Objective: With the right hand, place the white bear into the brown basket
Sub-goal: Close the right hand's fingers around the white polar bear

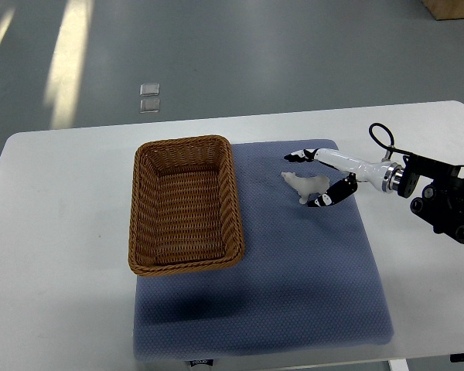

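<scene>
The white bear (pixel 303 184) is a small pale figure lying on the blue mat (pixel 294 270), right of the brown basket (pixel 184 204). My right hand (pixel 311 178) reaches in from the right edge, and its black-tipped fingers (pixel 298 156) bracket the bear from the far and near sides. Whether they press on it is unclear. The wicker basket stands on the mat's left part with nothing in it. The left arm does not show.
The mat lies on a white table (pixel 54 232). A brown box corner (pixel 452 8) shows at the top right on the grey floor, where two small clear squares (pixel 149 97) also lie.
</scene>
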`<state>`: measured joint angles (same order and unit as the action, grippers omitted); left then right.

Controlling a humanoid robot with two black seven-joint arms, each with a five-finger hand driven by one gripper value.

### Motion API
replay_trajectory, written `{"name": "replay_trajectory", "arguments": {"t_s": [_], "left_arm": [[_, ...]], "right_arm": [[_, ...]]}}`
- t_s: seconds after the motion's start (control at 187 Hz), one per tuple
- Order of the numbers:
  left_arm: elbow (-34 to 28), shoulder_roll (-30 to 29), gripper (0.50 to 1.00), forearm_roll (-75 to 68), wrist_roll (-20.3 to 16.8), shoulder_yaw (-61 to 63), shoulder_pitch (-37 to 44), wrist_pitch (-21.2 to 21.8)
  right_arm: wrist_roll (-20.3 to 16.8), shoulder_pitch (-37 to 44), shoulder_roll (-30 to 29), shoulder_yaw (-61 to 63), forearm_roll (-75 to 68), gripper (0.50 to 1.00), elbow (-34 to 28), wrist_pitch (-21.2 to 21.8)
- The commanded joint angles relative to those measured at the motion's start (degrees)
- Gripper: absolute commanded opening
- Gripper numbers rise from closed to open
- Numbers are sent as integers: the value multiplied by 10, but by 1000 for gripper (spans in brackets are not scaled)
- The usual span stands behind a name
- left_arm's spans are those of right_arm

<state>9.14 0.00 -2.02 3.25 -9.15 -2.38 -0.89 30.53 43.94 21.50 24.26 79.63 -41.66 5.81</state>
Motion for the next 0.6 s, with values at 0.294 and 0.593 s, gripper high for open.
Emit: {"name": "replay_trajectory", "arguments": {"t_s": [0.294,0.593], "left_arm": [[0,0,1000,0,0,0,0,0],[1,0,1000,0,0,0,0,-1]], "right_arm": [[-1,2,0,0,0,797,0,-6],[0,8,0,-10,0,707,0,-5]]}}
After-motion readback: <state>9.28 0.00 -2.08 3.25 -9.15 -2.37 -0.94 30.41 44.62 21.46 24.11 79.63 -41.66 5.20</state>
